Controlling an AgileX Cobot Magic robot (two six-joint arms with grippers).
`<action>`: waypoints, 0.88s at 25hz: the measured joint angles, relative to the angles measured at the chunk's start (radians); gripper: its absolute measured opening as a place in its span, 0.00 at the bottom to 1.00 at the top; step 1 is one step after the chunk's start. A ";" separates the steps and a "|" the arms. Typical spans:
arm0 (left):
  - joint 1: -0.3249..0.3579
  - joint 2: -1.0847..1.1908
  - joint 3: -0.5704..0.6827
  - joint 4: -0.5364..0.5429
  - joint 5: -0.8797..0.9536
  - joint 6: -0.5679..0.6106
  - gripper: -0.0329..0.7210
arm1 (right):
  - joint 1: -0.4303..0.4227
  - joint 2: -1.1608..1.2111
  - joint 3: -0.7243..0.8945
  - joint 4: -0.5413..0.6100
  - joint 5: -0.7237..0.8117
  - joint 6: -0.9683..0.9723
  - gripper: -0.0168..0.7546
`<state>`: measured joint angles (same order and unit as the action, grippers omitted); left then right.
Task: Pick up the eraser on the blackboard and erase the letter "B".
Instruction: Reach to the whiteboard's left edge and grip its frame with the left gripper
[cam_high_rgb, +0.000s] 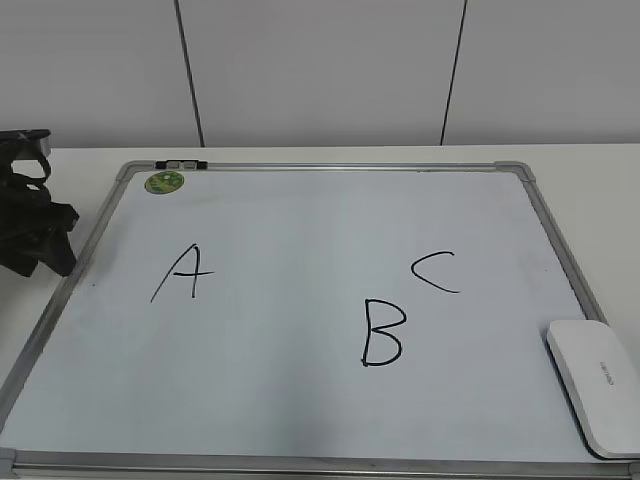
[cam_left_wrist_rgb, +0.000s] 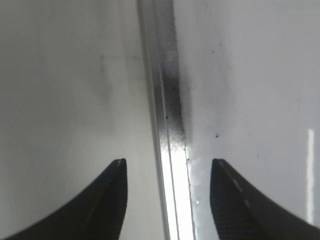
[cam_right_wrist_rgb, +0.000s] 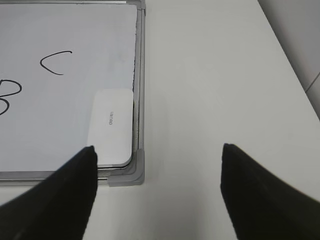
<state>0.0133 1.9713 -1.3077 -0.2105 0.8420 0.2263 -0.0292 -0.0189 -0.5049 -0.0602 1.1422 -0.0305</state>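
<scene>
Task not started: eraser (cam_high_rgb: 594, 385) untouched at 4 o'clock of intact letter "B" (cam_high_rgb: 383, 332); right gripper (cam_right_wrist_rgb: 157, 192) released, left gripper (cam_left_wrist_rgb: 169, 200) empty, jaws apart

blackboard (cam_high_rgb: 300, 400): "A" (cam_high_rgb: 183, 272) | letter "B" (cam_high_rgb: 384, 332) | "C" (cam_high_rgb: 435, 270)

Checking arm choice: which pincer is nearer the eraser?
Right. The right pincer hovers just off the board corner beside the eraser; the left pincer straddles the board's far left frame.
</scene>
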 joint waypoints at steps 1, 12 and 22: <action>0.000 0.002 0.000 -0.005 -0.004 0.000 0.55 | 0.000 0.000 0.000 0.000 0.000 0.000 0.79; 0.000 0.038 -0.061 -0.011 -0.005 0.003 0.50 | 0.000 0.000 0.000 0.000 0.000 0.000 0.79; 0.000 0.157 -0.239 -0.007 0.144 0.003 0.45 | 0.000 0.000 0.000 0.000 0.000 0.000 0.79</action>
<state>0.0133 2.1279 -1.5469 -0.2176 0.9857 0.2297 -0.0292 -0.0189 -0.5049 -0.0602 1.1422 -0.0305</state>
